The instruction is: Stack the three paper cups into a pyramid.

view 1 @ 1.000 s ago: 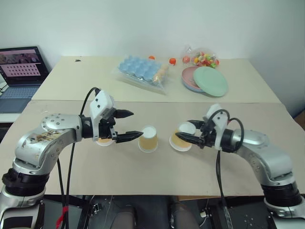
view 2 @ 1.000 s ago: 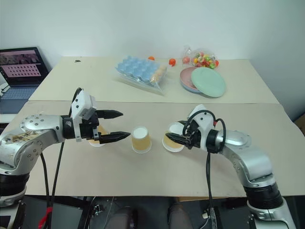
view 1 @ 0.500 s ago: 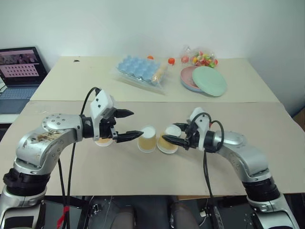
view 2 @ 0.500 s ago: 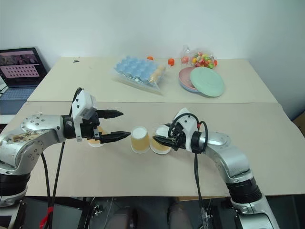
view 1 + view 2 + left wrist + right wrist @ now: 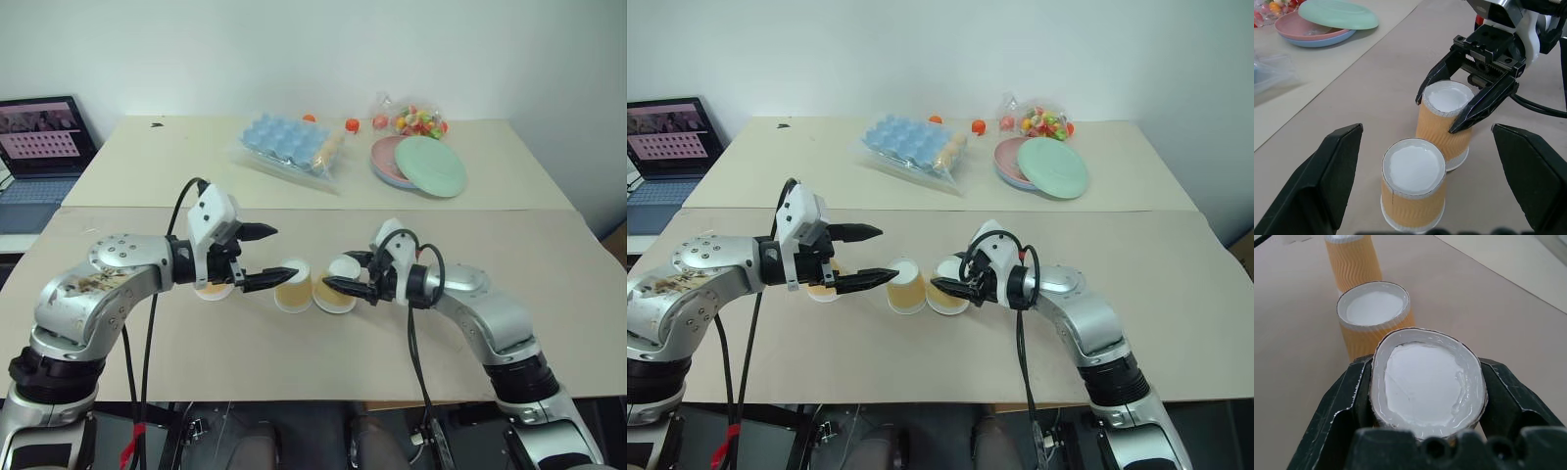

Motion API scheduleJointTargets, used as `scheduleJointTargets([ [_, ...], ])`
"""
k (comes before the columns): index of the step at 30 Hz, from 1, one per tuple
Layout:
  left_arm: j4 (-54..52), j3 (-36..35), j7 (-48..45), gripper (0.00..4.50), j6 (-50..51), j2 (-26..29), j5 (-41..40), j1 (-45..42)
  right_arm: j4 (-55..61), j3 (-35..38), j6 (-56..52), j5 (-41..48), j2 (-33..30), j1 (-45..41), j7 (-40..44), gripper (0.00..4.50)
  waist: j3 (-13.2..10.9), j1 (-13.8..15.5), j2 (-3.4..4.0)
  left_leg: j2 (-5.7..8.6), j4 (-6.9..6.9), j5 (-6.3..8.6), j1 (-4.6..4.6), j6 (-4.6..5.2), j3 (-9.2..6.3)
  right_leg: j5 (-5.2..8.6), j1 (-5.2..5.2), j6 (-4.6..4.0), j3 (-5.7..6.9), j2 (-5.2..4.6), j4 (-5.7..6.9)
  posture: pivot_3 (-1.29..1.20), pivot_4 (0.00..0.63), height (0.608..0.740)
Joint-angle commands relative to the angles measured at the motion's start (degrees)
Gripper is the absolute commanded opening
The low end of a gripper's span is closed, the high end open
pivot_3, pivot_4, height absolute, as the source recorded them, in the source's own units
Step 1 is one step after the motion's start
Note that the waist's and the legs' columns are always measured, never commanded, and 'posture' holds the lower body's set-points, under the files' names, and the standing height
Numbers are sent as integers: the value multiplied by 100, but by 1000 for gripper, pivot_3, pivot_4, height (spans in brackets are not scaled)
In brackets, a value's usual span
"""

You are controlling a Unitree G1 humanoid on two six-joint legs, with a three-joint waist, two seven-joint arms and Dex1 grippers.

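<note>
- Three small tapered paper cups with ribbed yellow-orange walls and white bases stand upside down on the beige table, in a row toward its near edge.
- Right cup sits clamped between the two black fingers of the right gripper, which squeeze its upper wall so that its white top bulges into an oval in the right wrist view.
- Middle cup stands just beside the held cup; their wide rims look to touch at the table, though I cannot tell for certain.
- Left cup stands apart from those two, largely hidden behind the left gripper.
- Left gripper's fingers are spread wide, with nothing between them; its lower fingertip comes close to the middle cup's side.
- Left arm reaches in from the near left corner, forearm roughly level, gripper pointing toward the table's middle and slightly down.
- Right arm bends in from the near right corner, elbow out, gripper pointing toward the left gripper and slightly down.
- Across the seam, on the far table, lie a pale green plate on a pink plate near the far right corner and a bagged blue tray in the middle.
</note>
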State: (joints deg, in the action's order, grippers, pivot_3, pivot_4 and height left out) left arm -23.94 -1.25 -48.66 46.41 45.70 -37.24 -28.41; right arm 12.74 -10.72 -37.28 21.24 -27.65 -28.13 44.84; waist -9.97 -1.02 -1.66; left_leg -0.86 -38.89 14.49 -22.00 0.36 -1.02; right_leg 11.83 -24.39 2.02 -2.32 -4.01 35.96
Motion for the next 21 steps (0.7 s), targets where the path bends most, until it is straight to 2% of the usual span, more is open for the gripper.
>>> scheduleJointTargets([
  [1,-166,-169,24,4500,-36,18,-57,-30,26,21,197,-42,34,-120,56,2615,0,1,0,0,0,0,0,0,0,0,0,0,0,0,0,0,150,736],
  [2,-176,-171,30,4500,-34,20,-65,-27,28,20,203,-49,38,-117,62,2615,0,1,0,0,0,0,0,0,0,0,0,0,0,0,0,0,150,736],
  [4,-189,-172,38,4500,-31,28,-74,-21,29,24,202,-42,46,-112,80,3588,0,0,0,0,0,0,0,0,0,0,0,0,0,0,0,0,150,736],
  [7,-168,-165,31,4500,-41,38,-72,-43,8,21,226,-50,57,-122,102,4451,0,-2,0,0,0,0,0,0,0,0,0,0,0,0,0,0,150,736],
  [14,-117,-120,14,4500,-70,15,-50,-85,108,97,158,-11,51,-160,126,4451,0,-1,0,0,0,0,0,0,0,0,0,0,0,0,0,0,150,736],
  [19,-44,-58,-25,4500,-124,-18,-1,-118,870,673,-882,1119,-225,-127,402,4451,-1,6,1,0,0,0,-3,0,-2,0,-3,-1,0,-1,0,0,150,736],
  [21,1,-17,-58,4500,-156,-44,28,-146,1155,1248,-1575,2079,-200,-141,271,4451,-1,10,1,0,0,0,-3,0,-5,0,-1,0,3,-1,-1,0,150,736],
])
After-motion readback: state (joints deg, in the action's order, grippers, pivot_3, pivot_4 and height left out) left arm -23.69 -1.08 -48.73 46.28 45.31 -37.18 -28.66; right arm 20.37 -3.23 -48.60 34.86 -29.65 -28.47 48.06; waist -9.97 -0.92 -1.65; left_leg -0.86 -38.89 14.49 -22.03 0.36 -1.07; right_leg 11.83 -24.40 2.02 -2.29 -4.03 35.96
